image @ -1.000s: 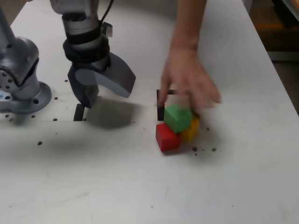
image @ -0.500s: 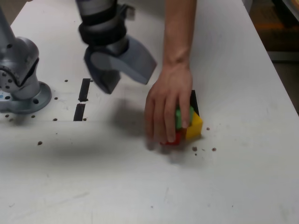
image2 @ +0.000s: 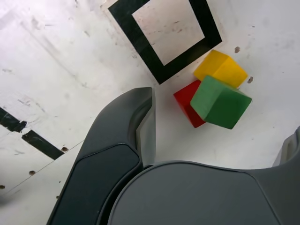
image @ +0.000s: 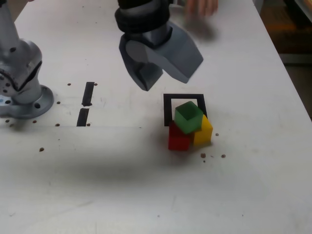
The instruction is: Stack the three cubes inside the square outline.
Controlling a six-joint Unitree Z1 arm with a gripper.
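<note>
The green cube [image: 188, 117] rests tilted on top of the red cube [image: 178, 138] and the yellow cube [image: 204, 131], which stand side by side. This pile sits at the near edge of the black square outline [image: 183, 96], mostly outside it. My gripper [image: 164, 81] hangs open above the table, just to the exterior view's left of the outline and holding nothing. The wrist view shows the square outline [image2: 140, 44] with the yellow cube [image2: 220, 68], the red cube [image2: 184, 100] and the green cube [image2: 220, 102] beside it. My fingers [image2: 143, 124] are well above the red cube.
A person's hand [image: 201, 6] shows blurred at the far table edge. Two short black tape strips [image: 88, 92] [image: 83, 117] lie at the exterior view's left, near the arm's base [image: 22, 100]. Small dark specks [image: 213, 156] dot the table.
The hand has let go of the cubes and pulled back to the far edge. My gripper has swung toward the exterior view's right, close to the outline. The green cube now sits atop the others.
</note>
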